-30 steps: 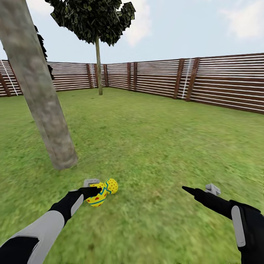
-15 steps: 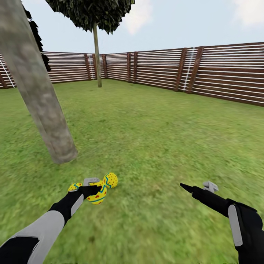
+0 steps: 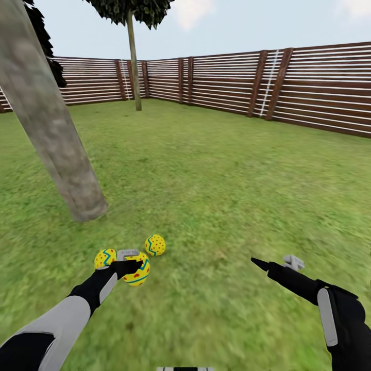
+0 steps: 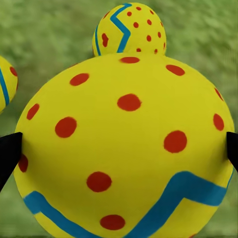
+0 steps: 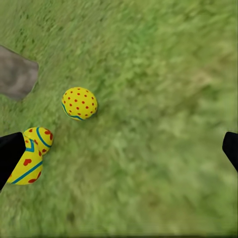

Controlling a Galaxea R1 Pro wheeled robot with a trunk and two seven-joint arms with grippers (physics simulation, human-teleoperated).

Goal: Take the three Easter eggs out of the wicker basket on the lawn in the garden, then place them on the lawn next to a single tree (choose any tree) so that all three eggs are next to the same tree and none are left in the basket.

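- The trunk [image 3: 51, 123] of the near tree leans at about 10 o'clock in the head view, and its foot meets the lawn [image 3: 216, 180] not far from the eggs.
- The left egg [image 3: 105, 257] lies on the grass just at 9 o'clock of the left gripper [image 3: 129, 264]; it is yellow with a blue zigzag and red dots.
- The left gripper is closed on the held egg [image 4: 124, 148]. In the left wrist view the two black fingertips [image 4: 9, 153] press on both sides of the egg. This egg is yellow with red dots and a blue zigzag band low on it.
- I cannot tell if the held egg already touches the grass or hangs a little above it.
- The far egg [image 3: 155, 245] rests on the lawn at about 1 o'clock of the left gripper, near but apart from it; it has the same yellow, red dots and blue zigzag.
- In my judgement this is the last step: two eggs lie by the tree and the third one is to be put down. The next move asks to lower it onto the grass between the others and open the gripper slowly, so it does not roll away.
- The right gripper [image 3: 273, 264] at 4 o'clock is open and empty, above bare grass.
- The fence [image 3: 309, 98] closes the garden at the back.
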